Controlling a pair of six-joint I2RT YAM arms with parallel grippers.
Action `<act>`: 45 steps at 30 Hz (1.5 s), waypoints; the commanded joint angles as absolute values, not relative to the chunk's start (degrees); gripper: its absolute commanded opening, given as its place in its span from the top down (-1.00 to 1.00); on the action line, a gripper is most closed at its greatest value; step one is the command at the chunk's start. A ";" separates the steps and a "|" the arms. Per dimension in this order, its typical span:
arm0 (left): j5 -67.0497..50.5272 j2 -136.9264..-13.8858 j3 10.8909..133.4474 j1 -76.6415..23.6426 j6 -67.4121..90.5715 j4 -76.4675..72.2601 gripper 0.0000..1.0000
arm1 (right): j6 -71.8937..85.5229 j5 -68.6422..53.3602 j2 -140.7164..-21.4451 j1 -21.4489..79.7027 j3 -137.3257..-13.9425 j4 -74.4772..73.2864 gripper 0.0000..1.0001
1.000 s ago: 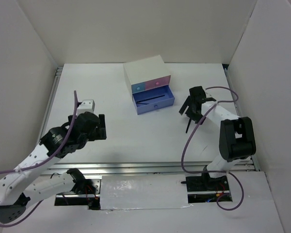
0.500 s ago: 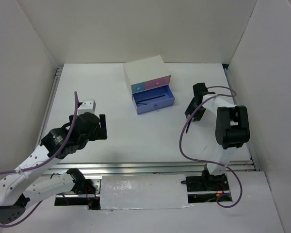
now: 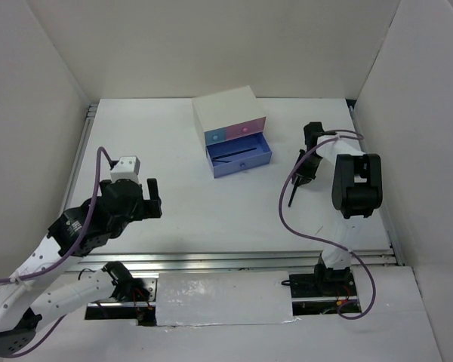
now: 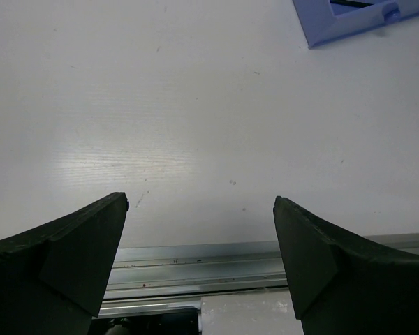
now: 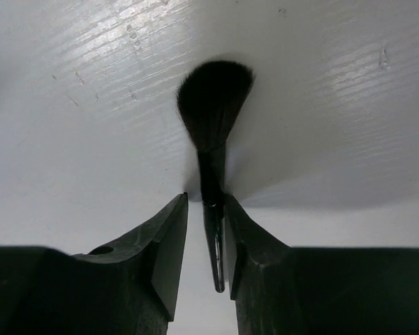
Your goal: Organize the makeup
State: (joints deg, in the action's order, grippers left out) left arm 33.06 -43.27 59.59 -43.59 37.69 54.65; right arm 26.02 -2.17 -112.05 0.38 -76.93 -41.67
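The top edge of the left wrist view cuts off the blue drawer (image 4: pixel 349 26). Seen from above, the thin dark item (image 3: pixel 238 154) inside it is too small to identify.

Soft matt bristles on the brush (image 5: pixel 213 98); smooth, faintly glossy grained bench (image 5: pixel 91 84); matt black plastic right pincer (image 5: pixel 204 206)

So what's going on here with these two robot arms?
The right claw is closing on the handle of a black makeup brush, bristles pointing away from it, above the table to the right of the white drawer box. The box's blue drawer is pulled open, with a thin dark item lying inside. The left claw is open and holds nothing.
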 commanded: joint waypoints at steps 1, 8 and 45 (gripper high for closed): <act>32.69 -42.10 59.33 -43.51 36.47 52.21 -0.99 | 23.65 -2.90 -113.90 0.44 -80.32 -47.28 0.31; 32.78 -39.99 58.98 -43.51 36.56 51.86 -0.99 | 22.23 -2.90 -114.96 0.44 -81.57 -49.31 1.00; 34.45 -35.86 56.78 -42.80 39.11 51.15 -0.99 | 81.13 -2.72 -102.04 19.16 -68.28 4.22 0.81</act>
State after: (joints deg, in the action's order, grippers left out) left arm 34.33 -35.81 56.97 -43.05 39.29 52.69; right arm 80.51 -2.42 -100.40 18.28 -64.90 3.84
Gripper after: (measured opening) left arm 0.994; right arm 0.184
